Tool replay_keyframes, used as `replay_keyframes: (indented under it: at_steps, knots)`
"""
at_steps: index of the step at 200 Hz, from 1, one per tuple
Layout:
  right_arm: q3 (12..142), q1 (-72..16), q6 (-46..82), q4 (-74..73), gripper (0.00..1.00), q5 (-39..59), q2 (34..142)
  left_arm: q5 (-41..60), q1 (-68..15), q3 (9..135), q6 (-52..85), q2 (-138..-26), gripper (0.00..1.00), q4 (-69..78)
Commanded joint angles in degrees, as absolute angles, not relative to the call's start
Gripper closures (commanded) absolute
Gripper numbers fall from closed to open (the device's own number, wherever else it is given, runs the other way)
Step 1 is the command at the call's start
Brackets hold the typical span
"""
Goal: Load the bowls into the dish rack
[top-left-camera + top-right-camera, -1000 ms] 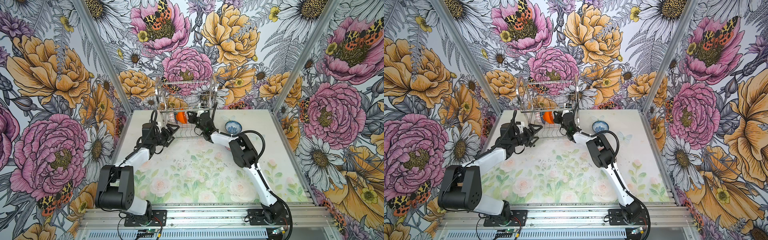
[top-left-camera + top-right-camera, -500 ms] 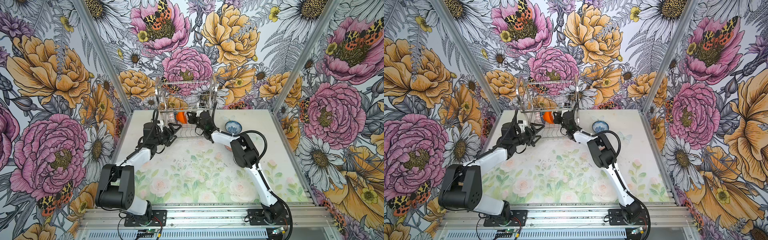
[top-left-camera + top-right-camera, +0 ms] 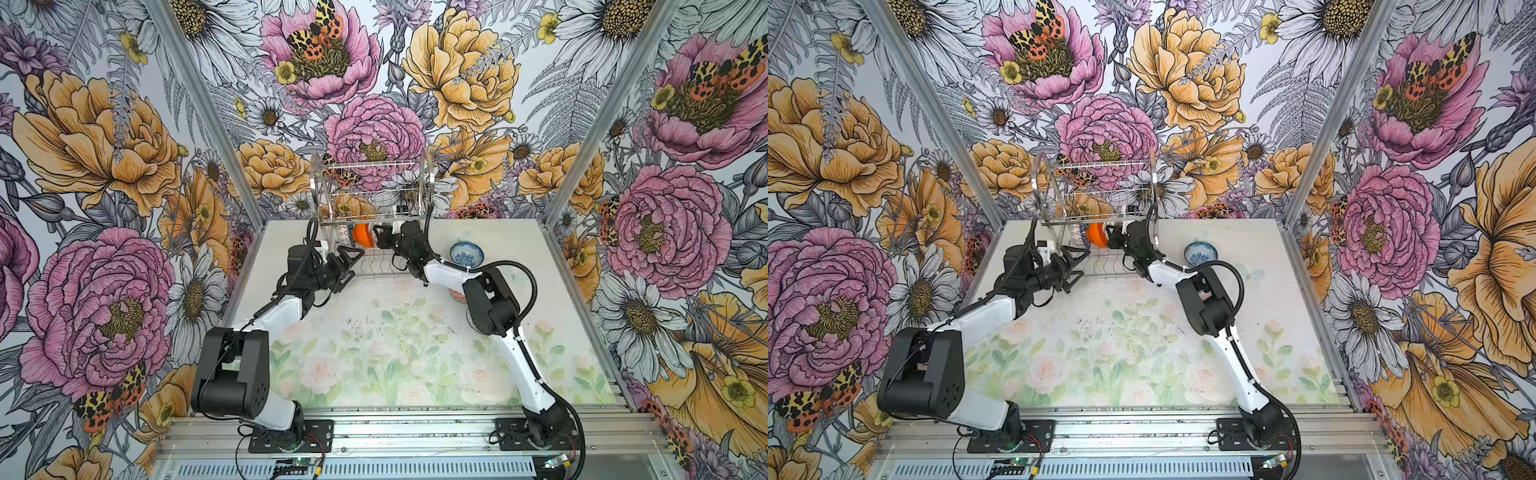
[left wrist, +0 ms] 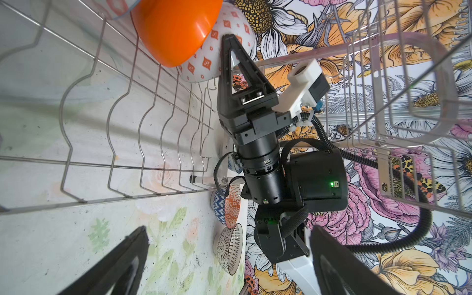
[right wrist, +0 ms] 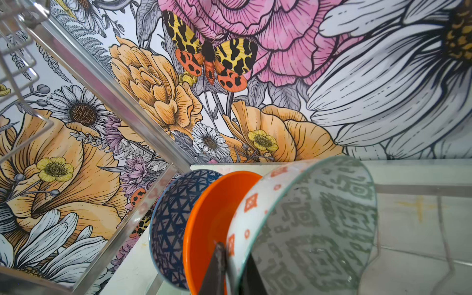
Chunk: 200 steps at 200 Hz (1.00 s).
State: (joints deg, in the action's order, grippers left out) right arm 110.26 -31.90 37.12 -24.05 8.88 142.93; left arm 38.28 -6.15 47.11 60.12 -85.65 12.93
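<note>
Halfway, by the look of it: at the near end the table (image 3: 374, 357) lies bare. Past it the left gripper (image 3: 350, 264) hovers at the front edge of the rack (image 3: 374, 208), its jaws spread wide and empty.

Three bowls wait on the table beside the right arm. A lattice bowl (image 4: 228, 249) and a blue-and-orange bowl (image 4: 226, 207) sit close together, and a floral bowl (image 3: 466, 253) stands farther back, to the right of the rack.

At the far end, on the rack's lower tier, a navy bowl (image 5: 171, 224) and an orange bowl (image 5: 212, 224) stand on edge, nested side by side. The right gripper (image 5: 235, 252) is clamped on the rim of a third, a white bowl (image 5: 314, 224) with orange diamonds, which is set on edge against the orange one. Whether it sits in a slot yet cannot be told. The upper tier holds nothing.
</note>
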Motion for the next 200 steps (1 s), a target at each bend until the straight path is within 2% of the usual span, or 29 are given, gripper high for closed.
replay_keyframes:
  at_steps: [1,200]
  knots:
    - [108.19,-31.18,34.20,-16.08,0.87,7.73,140.01,39.37,-6.41,47.38,60.17,-86.34,0.01,14.40]
    - [105.39,-29.88,31.97,-15.70,0.75,8.17,137.22,39.06,-6.37,47.02,60.20,-86.53,0.01,14.39]
